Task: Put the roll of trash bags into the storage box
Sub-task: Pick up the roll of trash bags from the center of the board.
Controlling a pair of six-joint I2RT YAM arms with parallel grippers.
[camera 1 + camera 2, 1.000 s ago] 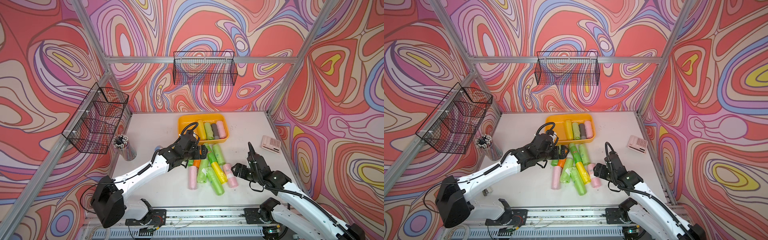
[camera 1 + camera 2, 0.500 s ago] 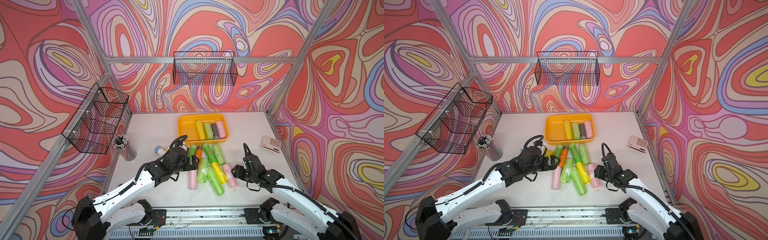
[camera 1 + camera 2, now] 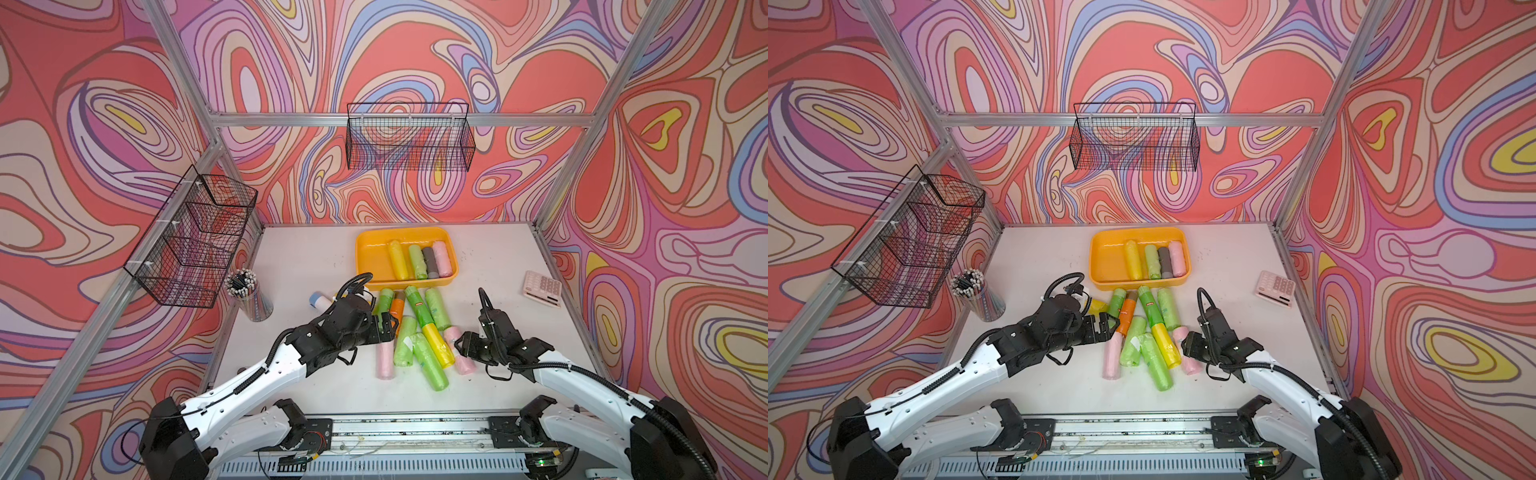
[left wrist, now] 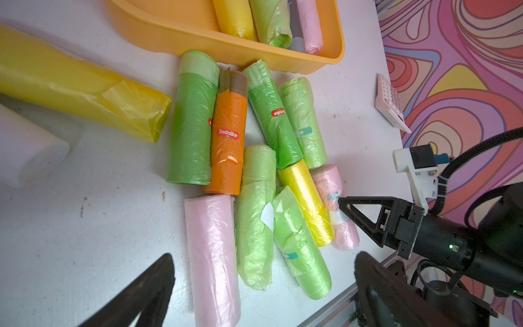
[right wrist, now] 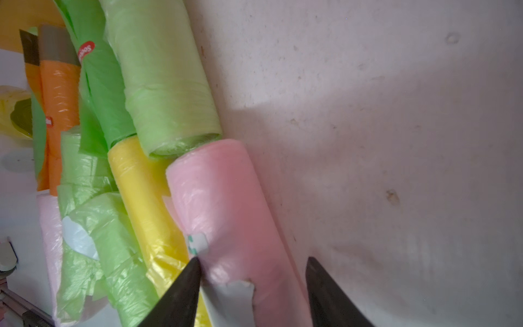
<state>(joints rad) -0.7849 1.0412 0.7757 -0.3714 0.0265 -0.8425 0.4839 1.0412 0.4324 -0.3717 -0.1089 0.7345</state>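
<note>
- Closing from wide to narrow within the last sec, R tool [image 5: 252,260] now pinched the pink roll [image 5: 226,203] around its middle. Roll still lay on the bench [image 3: 299,257], not lifted.
- L tool [image 3: 388,328] had backed off from the storage box [image 3: 372,257] near rim. It hung spread wide, holding nothing, over the pile [image 3: 409,332] of loose rolls just on the box's near side.
- Meaning, prob.: one drop-off done, next pick begun; lift + carry to box still due.
- Box held 4 rolls side by side, w/ bare floor at its left part, so room remained.
- Pink roll sat at the pile's edge, away from the box, toward the box's right side.
- In the way: yellow roll [image 5: 141,192] touched it lengthwise, and light-green roll [image 5: 164,85] butted its box-facing end. Either could drag along.
- L tool hung over the pile's left part, so poss. clash on the carry.
- Calculator [image 3: 542,287] lay well off to the box's right and pencil cup [image 3: 249,297] well off to its left, both clear of the route.
</note>
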